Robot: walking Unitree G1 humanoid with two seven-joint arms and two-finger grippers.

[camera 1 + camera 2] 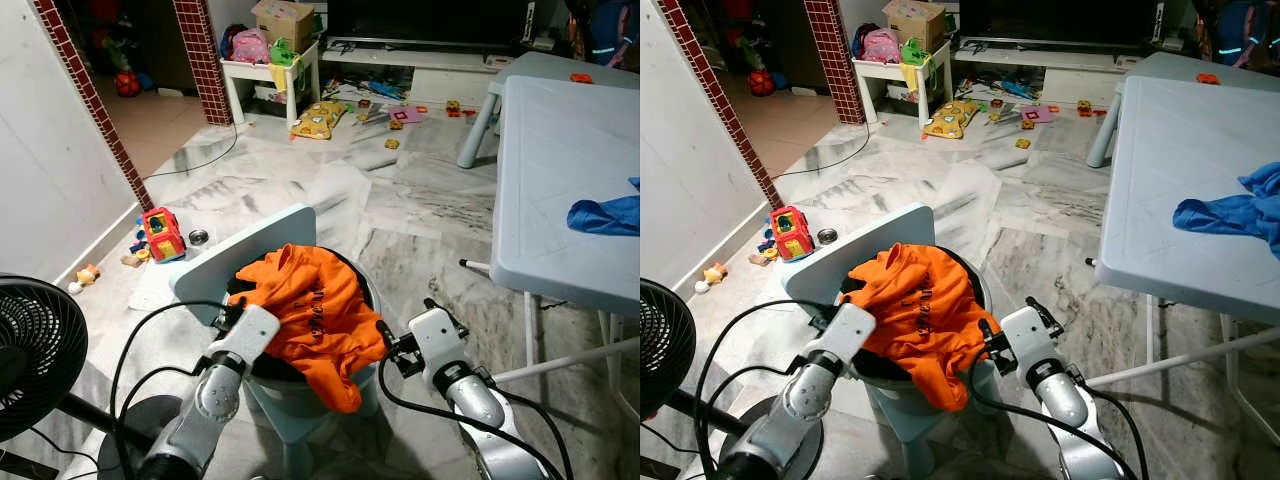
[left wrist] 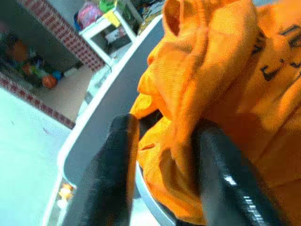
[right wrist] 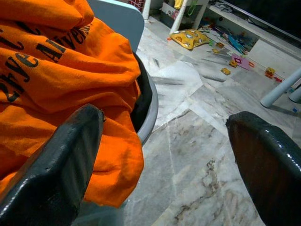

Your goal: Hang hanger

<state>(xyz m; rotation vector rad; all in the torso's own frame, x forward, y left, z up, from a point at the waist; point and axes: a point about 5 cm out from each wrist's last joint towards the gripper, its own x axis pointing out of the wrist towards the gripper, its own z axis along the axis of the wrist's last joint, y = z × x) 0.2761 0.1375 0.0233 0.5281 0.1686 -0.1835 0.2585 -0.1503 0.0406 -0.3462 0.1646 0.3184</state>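
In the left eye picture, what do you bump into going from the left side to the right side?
Black fan → red toy truck → left gripper → orange shirt → right gripper → white table → blue cloth.

Orange shirt (image 1: 315,310) with black lettering; grey-veined marble floor (image 1: 400,210); pale blue table (image 1: 570,170).

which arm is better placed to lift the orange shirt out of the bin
Left. The left pincer already has a fold of the orange shirt between its open fingers, while the right pincer sits open beside the bin, shirt outside its gap.
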